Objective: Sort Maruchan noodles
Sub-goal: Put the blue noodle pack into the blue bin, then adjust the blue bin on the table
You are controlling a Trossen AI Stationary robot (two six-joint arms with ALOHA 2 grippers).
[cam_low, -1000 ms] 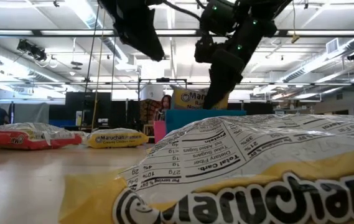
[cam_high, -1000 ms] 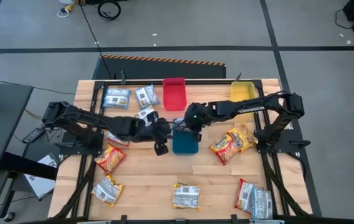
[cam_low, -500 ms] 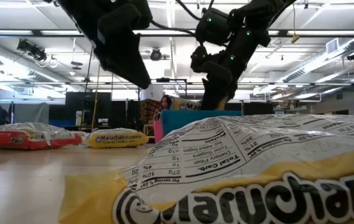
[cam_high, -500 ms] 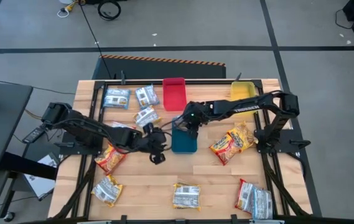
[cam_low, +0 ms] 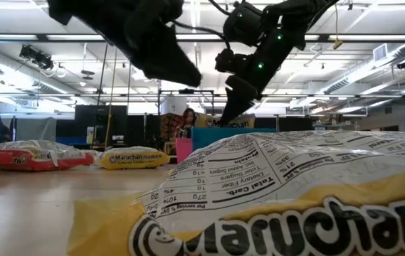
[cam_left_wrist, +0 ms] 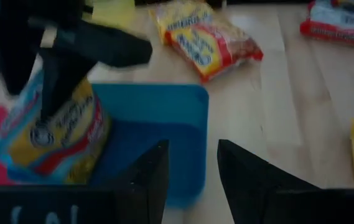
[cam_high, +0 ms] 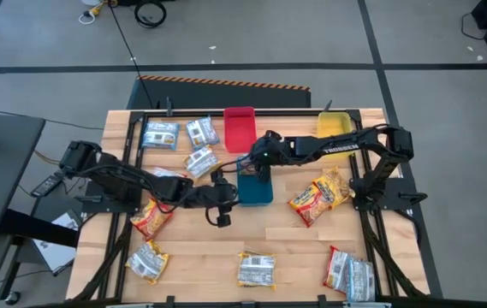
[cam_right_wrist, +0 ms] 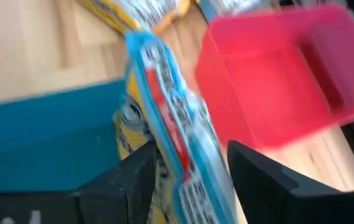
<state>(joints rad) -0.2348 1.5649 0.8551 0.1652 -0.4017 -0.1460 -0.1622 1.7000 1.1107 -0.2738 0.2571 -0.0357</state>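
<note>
My right gripper [cam_high: 255, 170] hangs over the blue tray [cam_high: 257, 197] and is opening around a blue-silver noodle packet [cam_right_wrist: 164, 118]. The left wrist view shows that packet [cam_left_wrist: 58, 140] standing in the tray [cam_left_wrist: 158, 118]. My left gripper [cam_high: 222, 216] is open and holds nothing. It hovers just left of the tray's near corner, and its fingers [cam_left_wrist: 155, 177] point at the tray. Other packets lie flat on the table: blue-silver ones [cam_high: 159, 134] at the far left, a red-orange one [cam_high: 151, 216] and a yellow-orange one [cam_high: 318, 195]. My right gripper has the blue-silver packet between its two open fingers [cam_right_wrist: 142, 171], coming from above and slanting down. The fingers are around the packet's upper part [cam_left_wrist: 55, 102]. The packet stands nearly on edge below them, with its lower end inside the blue tray.
A red tray [cam_high: 240, 128] and a yellow tray [cam_high: 335, 127] stand at the far edge. More packets lie along the near edge [cam_high: 256, 269], at the near left [cam_high: 149, 261] and at the near right [cam_high: 350, 275]. One of them fills the front of the low view [cam_low: 273, 192].
My right gripper has tipped and shifted slightly toward the far left over the blue tray. Its packet has sunk lower behind the tray's wall. My left gripper has drawn back from the tray toward the near edge.
</note>
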